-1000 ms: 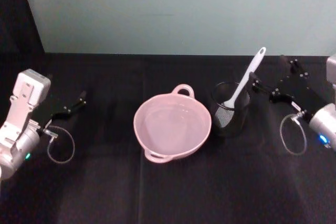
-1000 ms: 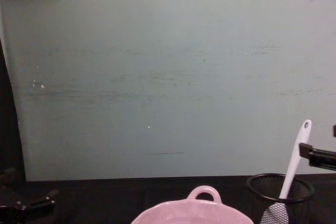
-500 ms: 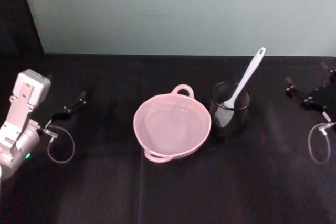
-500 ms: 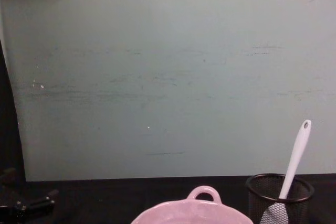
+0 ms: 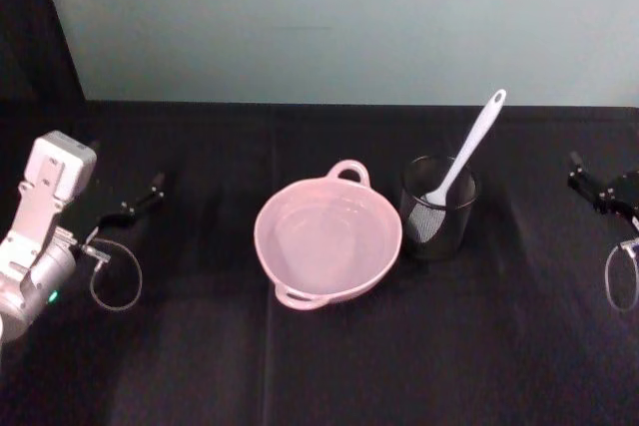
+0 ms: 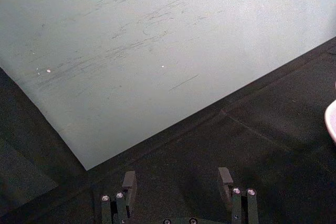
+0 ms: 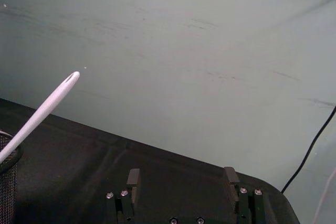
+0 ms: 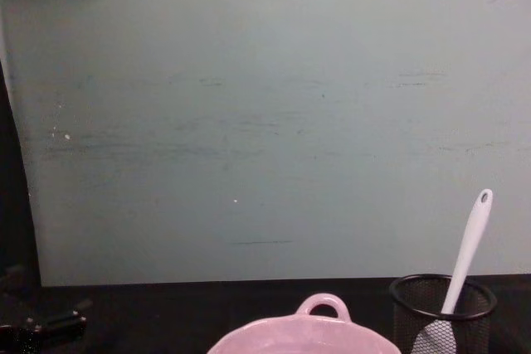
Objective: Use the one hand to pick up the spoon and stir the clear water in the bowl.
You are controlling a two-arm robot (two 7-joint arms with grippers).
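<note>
The pale pink bowl (image 5: 266,246) holds clear water at the table's middle, its loop handle toward the wall; its rim also shows in the chest view (image 8: 322,303). Just right of it, the white spoon (image 5: 479,134) leans in a black wire-mesh cup (image 5: 439,226), handle tip up and to the right, head down inside. My right gripper (image 5: 579,175) hovers open at the table's far right edge, well clear of the spoon; its wrist view shows spread fingers (image 7: 133,178) and the spoon handle (image 7: 50,103). My left gripper (image 5: 150,195) rests open at the far left.
Black cloth covers the table, and a pale green wall stands close behind it. A cable loop (image 5: 115,276) hangs by the left wrist and another (image 5: 621,276) by the right. Open cloth lies in front of the bowl and between the cup and the right gripper.
My right gripper has drawn back from beside the spoon handle to the far right edge of the table, empty. The spoon stays in the cup. The left arm has not moved.
</note>
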